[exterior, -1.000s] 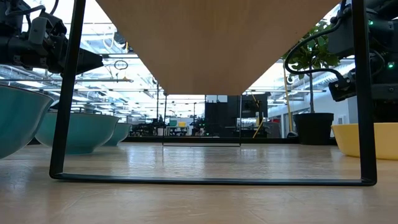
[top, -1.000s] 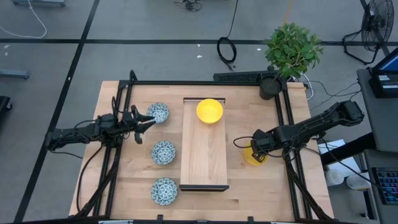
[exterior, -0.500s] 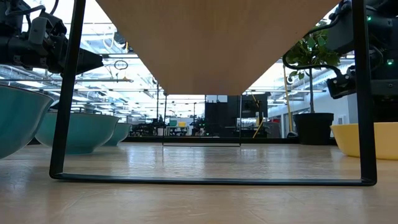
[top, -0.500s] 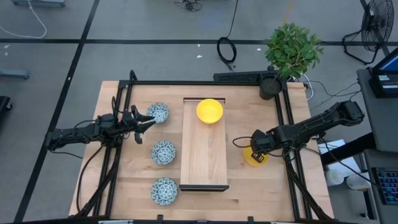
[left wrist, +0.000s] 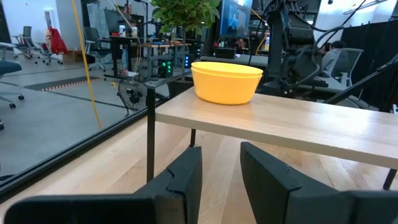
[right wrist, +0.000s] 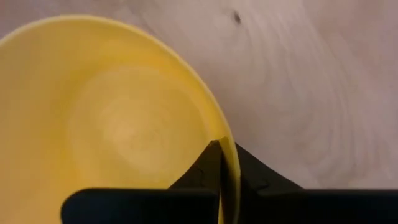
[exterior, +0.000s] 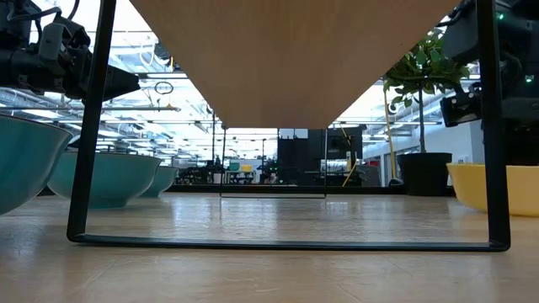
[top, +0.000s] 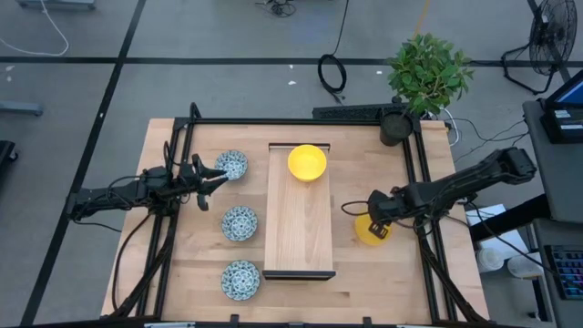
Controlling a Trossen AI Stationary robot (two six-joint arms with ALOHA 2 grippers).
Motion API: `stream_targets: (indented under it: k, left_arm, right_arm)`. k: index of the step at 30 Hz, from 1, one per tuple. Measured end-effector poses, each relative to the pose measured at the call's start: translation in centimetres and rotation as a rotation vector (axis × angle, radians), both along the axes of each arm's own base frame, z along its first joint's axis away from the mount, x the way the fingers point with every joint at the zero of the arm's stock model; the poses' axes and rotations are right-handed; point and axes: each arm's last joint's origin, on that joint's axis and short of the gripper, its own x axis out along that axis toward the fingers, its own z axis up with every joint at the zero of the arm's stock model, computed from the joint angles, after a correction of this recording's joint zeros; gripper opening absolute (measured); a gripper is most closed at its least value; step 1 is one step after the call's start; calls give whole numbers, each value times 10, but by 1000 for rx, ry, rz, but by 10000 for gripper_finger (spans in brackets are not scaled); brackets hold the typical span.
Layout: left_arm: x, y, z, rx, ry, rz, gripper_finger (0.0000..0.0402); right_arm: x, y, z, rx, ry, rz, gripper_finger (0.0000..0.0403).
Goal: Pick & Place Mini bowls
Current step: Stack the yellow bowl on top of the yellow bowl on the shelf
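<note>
Right gripper (top: 376, 219) is pinching the rim of a yellow bowl (top: 370, 229) that is sitting on the table (top: 364, 273) to the right of the wooden tray (top: 298, 228). Its wrist camera is showing one dark finger (right wrist: 208, 165) inside the bowl (right wrist: 106, 118) and the other outside, with the thin yellow rim squeezed between them. From table height, this bowl (exterior: 476, 187) is appearing at the far right edge, resting on the tabletop.

Left gripper (top: 211, 178) is hovering over the left side of the table, its fingers (left wrist: 186, 177) slightly parted and holding nothing, pointing toward the tray. Just beyond its tips is sitting one patterned bowl (top: 231, 165). Two more patterned bowls are lying in a column below it along the tray's left side: the middle one (top: 240, 222) and the nearest one (top: 240, 279).

A stack of two yellow bowls (top: 307, 162) is resting on the far end of the raised tray; the left wrist camera is showing it (left wrist: 226, 81) on the tray's pale top. A potted plant (top: 426, 77) is standing at the table's far right corner.
</note>
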Motion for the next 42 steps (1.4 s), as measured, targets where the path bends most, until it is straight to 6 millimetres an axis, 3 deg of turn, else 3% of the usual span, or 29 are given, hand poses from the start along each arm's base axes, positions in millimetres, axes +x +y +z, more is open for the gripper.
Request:
stream_targets:
  k: [26,42]
  left_arm:
    - [0,0,0,0,0,0,113]
    - [0,0,0,0,-1,0,113]
  right_arm:
    - [-18,-14,39,-249,-352,-37,0]
    - [-4,-12,54,-335,-550,52,0]
